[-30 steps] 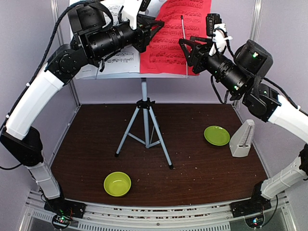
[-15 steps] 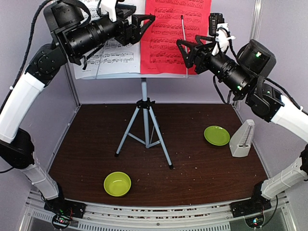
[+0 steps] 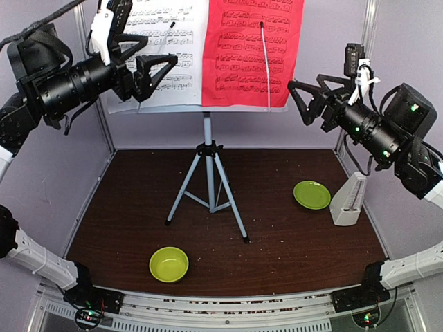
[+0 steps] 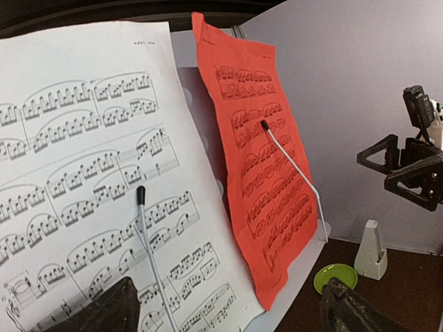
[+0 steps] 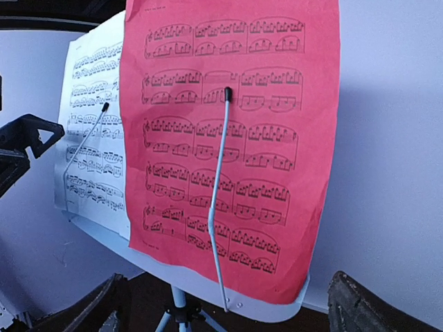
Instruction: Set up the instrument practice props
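Music stand (image 3: 208,173) bearing white page (image 3: 173,41) and red page (image 3: 246,48), apparently wire-clipped; left gripper (image 3: 156,55), right gripper (image 3: 299,100) both spread, empty; metronome (image 3: 348,200) upright.

top external: table (image 3: 291,235) viewed from above, behind | left wrist: white page (image 4: 69,138) seen close, obliquely | right wrist: red page (image 5: 277,173) faced closely | shared: both pages
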You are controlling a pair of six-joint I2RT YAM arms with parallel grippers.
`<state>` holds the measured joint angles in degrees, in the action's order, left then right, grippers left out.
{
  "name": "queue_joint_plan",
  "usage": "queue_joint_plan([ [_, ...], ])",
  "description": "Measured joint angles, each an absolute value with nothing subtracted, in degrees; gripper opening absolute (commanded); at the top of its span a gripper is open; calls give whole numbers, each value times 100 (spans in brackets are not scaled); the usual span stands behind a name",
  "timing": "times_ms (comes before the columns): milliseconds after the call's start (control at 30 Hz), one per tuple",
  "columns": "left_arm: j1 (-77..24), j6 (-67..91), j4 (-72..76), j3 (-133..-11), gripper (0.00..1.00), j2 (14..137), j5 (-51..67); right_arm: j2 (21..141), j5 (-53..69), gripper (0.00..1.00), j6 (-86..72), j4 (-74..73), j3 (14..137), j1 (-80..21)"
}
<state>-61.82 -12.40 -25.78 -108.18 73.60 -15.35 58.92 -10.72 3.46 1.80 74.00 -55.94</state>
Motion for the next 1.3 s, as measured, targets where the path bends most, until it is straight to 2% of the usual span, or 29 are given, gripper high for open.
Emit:
queue_joint_plan([
  [233, -6611, -882, -2805, -8991, 97, 6361, -1881, 5172, -1356, 100, -355, -591, 6440, -5594],
  [533, -7203, -281, -2810, -7067, 98, 5867, -2327, 5015, -2165, 100, -1374, -1953, 6062, -5511],
  [700, -7207, 222, -2783, -6204, 98, 5684, -2349, 5153, -2169, 100, -1997, -2995, 6152, -4294],
  [1067, -7212, 829, -2314, -5590, 96, 5708, -2344, 5675, -2034, 100, -2119, -4348, 6425, -1625],
  [1300, -7212, 854, -2088, -5594, 96, 5857, -2309, 6086, -1846, 100, -1964, -4327, 6106, -893],
])
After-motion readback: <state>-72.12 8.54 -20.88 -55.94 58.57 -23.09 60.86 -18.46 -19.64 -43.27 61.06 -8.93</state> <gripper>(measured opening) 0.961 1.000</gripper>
